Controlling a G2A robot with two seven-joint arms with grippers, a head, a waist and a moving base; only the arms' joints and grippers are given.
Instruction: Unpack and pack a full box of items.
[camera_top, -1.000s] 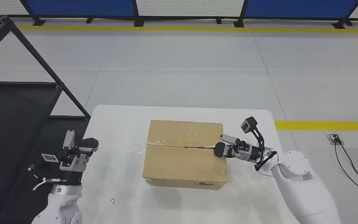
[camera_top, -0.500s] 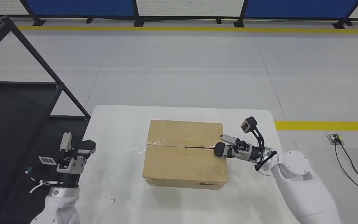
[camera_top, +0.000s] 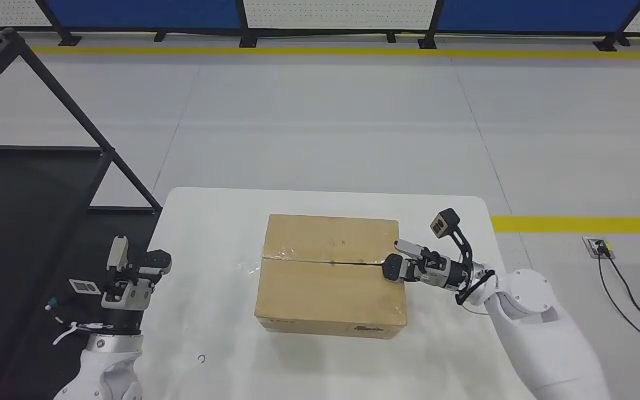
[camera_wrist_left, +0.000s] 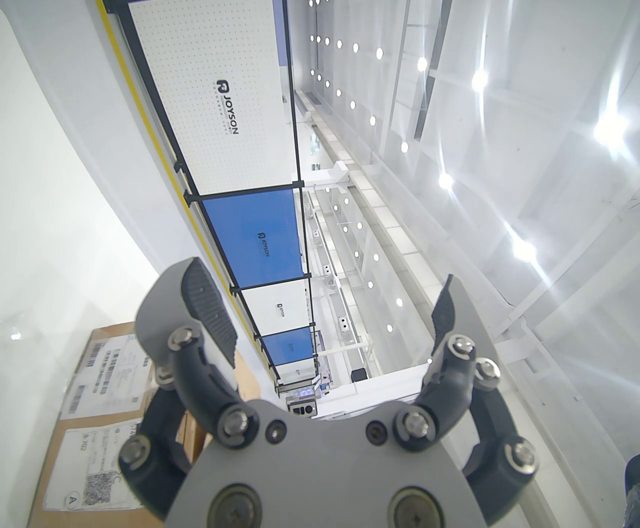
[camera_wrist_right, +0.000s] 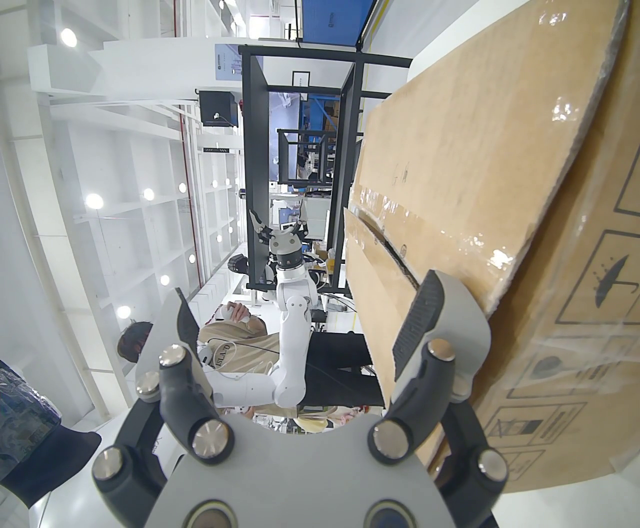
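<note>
Top view first: a white table (camera_top: 200, 230) stands on a pale grey floor (camera_top: 320, 120) crossed by a yellow line (camera_top: 300, 50), with blue and white partition panels (camera_top: 130, 12) at the far side and a black frame (camera_top: 60, 100) off to the left. The cardboard box (camera_top: 330, 285) sits mid-table, flaps closed along a taped seam (camera_top: 320, 262). The right gripper (camera_top: 392, 266) is at the box's right end by that seam, while the left gripper (camera_top: 140, 262) is at the table's left edge, well apart from the box. On to the left wrist view: fingers spread wide, empty, aimed at ceiling lights (camera_wrist_left: 480, 80), and here white shipping labels (camera_wrist_left: 112, 375) appear on the box. The right wrist view shows fingers parted and holding nothing, one pad at the box's top edge, though I cannot tell if it touches. It adds printed handling symbols (camera_wrist_right: 600, 285) and more of the black frame.
</note>
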